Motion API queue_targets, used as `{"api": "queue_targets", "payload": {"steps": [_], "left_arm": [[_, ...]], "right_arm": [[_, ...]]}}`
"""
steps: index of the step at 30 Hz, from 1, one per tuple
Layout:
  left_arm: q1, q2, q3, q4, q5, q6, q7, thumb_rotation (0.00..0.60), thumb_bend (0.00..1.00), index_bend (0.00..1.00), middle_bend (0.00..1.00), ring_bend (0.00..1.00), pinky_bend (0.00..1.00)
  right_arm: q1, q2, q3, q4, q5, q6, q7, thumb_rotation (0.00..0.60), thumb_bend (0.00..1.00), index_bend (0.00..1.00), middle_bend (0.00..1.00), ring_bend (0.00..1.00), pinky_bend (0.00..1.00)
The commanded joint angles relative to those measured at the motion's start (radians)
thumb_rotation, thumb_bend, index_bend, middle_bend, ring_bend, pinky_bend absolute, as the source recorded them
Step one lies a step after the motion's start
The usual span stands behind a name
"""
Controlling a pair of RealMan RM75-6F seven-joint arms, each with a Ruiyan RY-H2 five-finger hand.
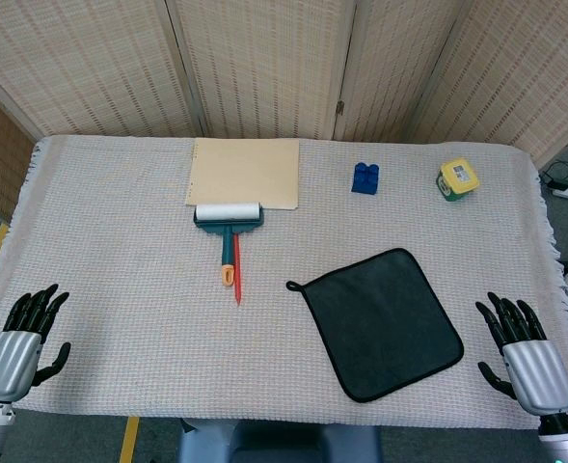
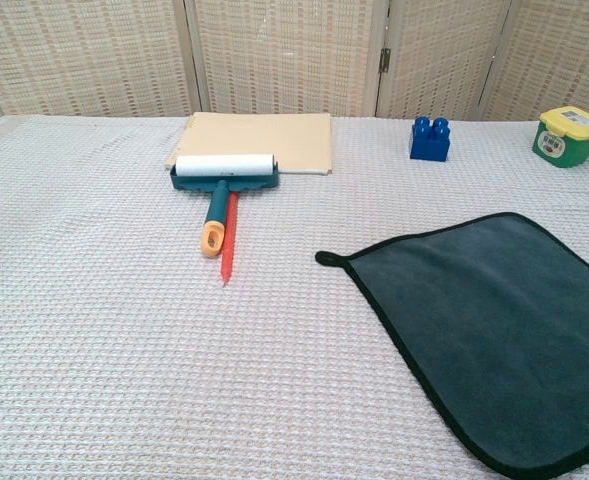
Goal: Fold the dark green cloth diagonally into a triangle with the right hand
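Observation:
The dark green cloth (image 1: 382, 323) (image 2: 494, 330) lies flat and unfolded on the table, right of centre, turned slightly so a small loop at one corner points left. My right hand (image 1: 523, 352) hovers at the table's front right, just right of the cloth, fingers spread and holding nothing. At the front left my left hand (image 1: 18, 342) is also open and empty, far from the cloth. Neither hand shows in the chest view.
A lint roller with a teal and orange handle (image 1: 228, 227) (image 2: 221, 185) lies beside a red pen (image 1: 236, 275) (image 2: 228, 240), against a tan folder (image 1: 245, 172) (image 2: 259, 138). A blue block (image 1: 365, 177) (image 2: 430, 138) and a yellow-green tub (image 1: 457, 179) (image 2: 570, 135) stand at the back right.

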Motion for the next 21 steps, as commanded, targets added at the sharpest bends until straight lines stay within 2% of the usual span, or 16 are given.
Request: {"api": "queue_targets", "payload": {"steps": [1, 7, 11, 15, 21], "left_arm": [[-0.004, -0.001, -0.005, 0.003, -0.011, -0.007, -0.006, 0.6, 0.51, 0.0, 0.02, 0.0, 0.0], [-0.002, 0.008, -0.012, 0.005, -0.023, -0.002, -0.026, 0.6, 0.53, 0.0, 0.02, 0.0, 0.0], [-0.001, 0.011, -0.014, 0.003, -0.024, 0.004, -0.03, 0.6, 0.56, 0.0, 0.02, 0.0, 0.0], [0.002, 0.013, -0.013, 0.004, -0.029, 0.005, -0.035, 0.6, 0.55, 0.0, 0.02, 0.0, 0.0], [0.009, 0.03, -0.018, -0.004, -0.044, 0.011, -0.063, 0.6, 0.55, 0.0, 0.02, 0.0, 0.0]], "right_arm": [[0.013, -0.008, 0.009, 0.004, 0.016, -0.027, 0.003, 0.6, 0.32, 0.0, 0.0, 0.0, 0.0], [0.134, -0.003, 0.059, -0.009, 0.041, -0.193, -0.017, 0.6, 0.32, 0.0, 0.0, 0.0, 0.0], [0.273, -0.019, 0.116, -0.007, 0.063, -0.365, -0.036, 0.6, 0.32, 0.1, 0.0, 0.0, 0.0], [0.407, -0.073, 0.175, 0.014, 0.099, -0.513, -0.082, 0.6, 0.33, 0.2, 0.0, 0.0, 0.0], [0.585, -0.224, 0.23, 0.096, 0.221, -0.726, -0.168, 0.6, 0.32, 0.24, 0.0, 0.0, 0.0]]}}
